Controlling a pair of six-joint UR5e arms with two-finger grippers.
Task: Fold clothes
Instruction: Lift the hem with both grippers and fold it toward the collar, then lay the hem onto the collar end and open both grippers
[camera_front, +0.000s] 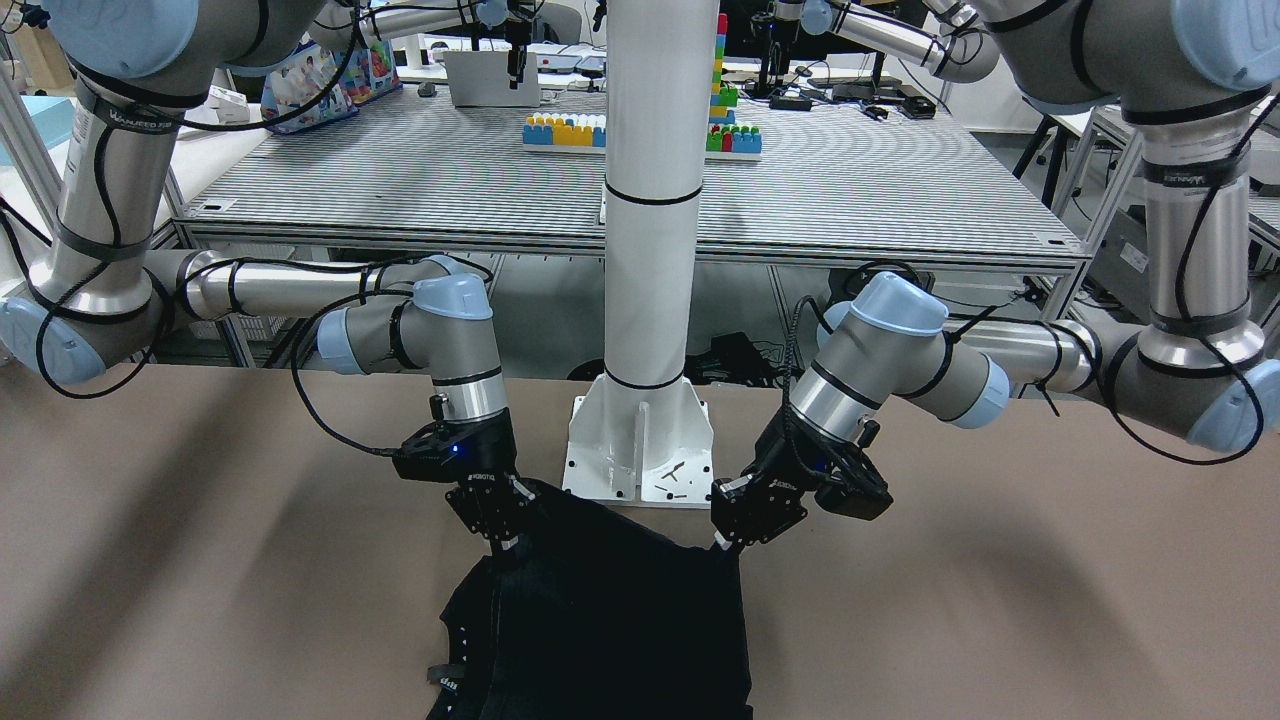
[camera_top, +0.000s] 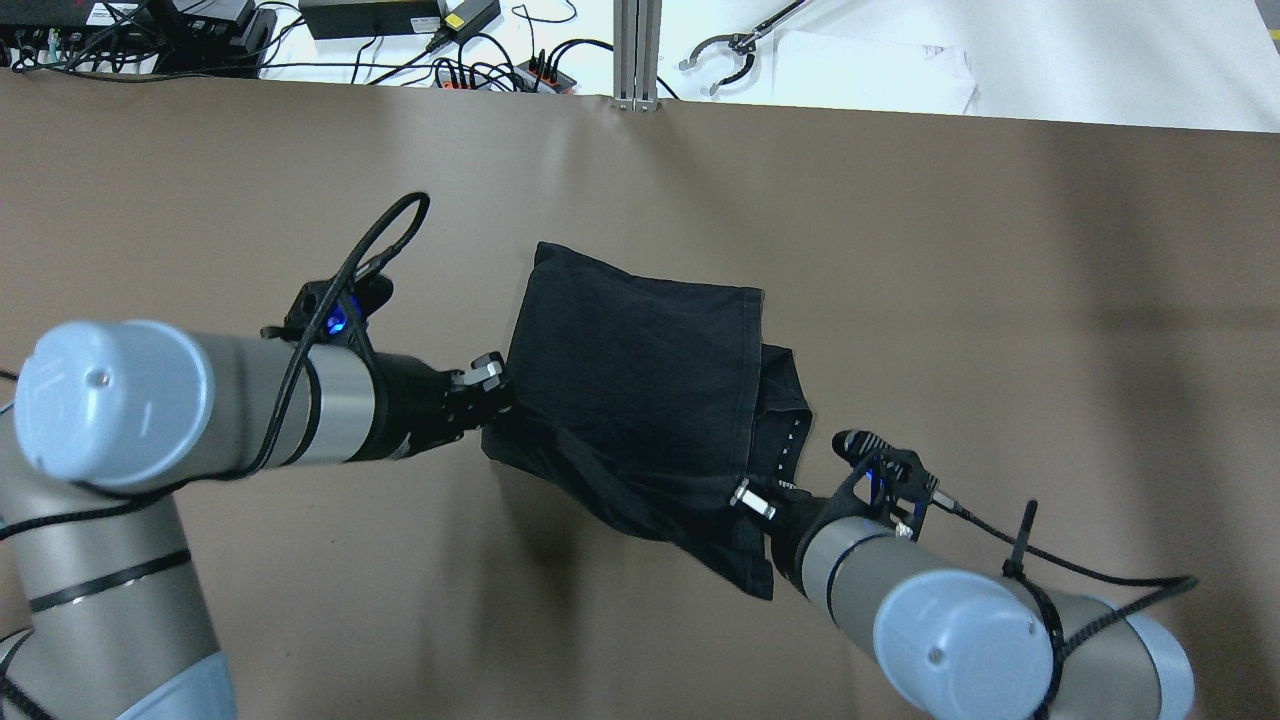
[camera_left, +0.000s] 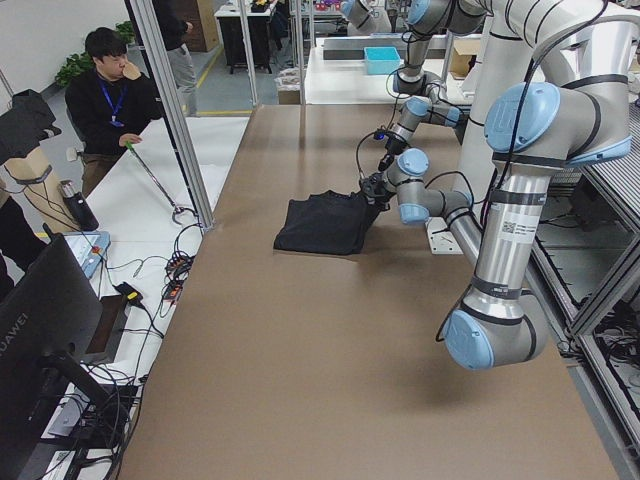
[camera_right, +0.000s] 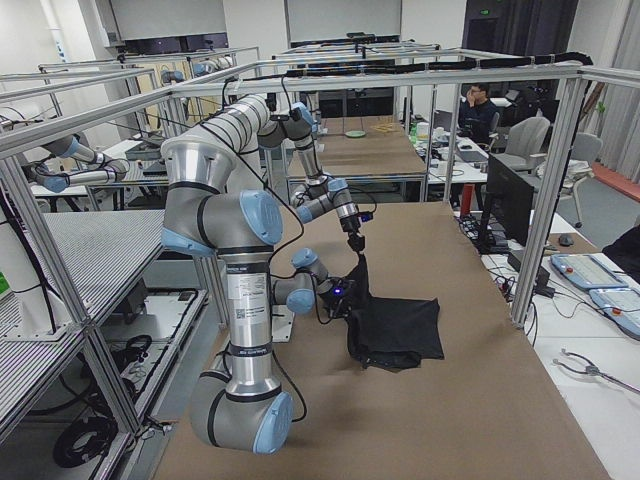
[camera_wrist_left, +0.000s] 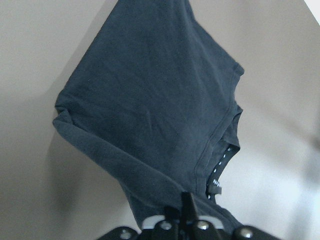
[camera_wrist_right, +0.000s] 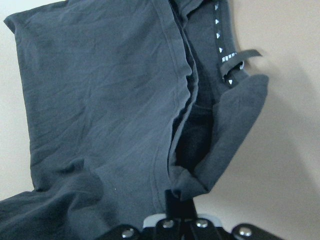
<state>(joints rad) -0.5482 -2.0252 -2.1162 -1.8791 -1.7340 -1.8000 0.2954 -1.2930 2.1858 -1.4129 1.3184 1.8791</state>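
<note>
The clothes (camera_top: 640, 370) are one black garment, partly folded, lying mid-table with the near edge lifted off the brown surface. My left gripper (camera_top: 500, 385) is shut on its near left corner; the left wrist view shows the pinched fabric (camera_wrist_left: 150, 110) hanging away from the fingers. My right gripper (camera_top: 757, 497) is shut on the near right edge beside a collar with white tag marks (camera_wrist_right: 220, 30). In the front-facing view the left gripper (camera_front: 728, 540) is on the right and the right gripper (camera_front: 503, 540) on the left, both holding the garment (camera_front: 610, 610) up.
The white pillar's base plate (camera_front: 640, 450) stands just behind the garment on the robot's side. Cables and power bricks (camera_top: 400, 20) lie beyond the table's far edge. A person (camera_left: 110, 100) sits past that edge. Bare brown table (camera_top: 1000, 300) spreads to both sides.
</note>
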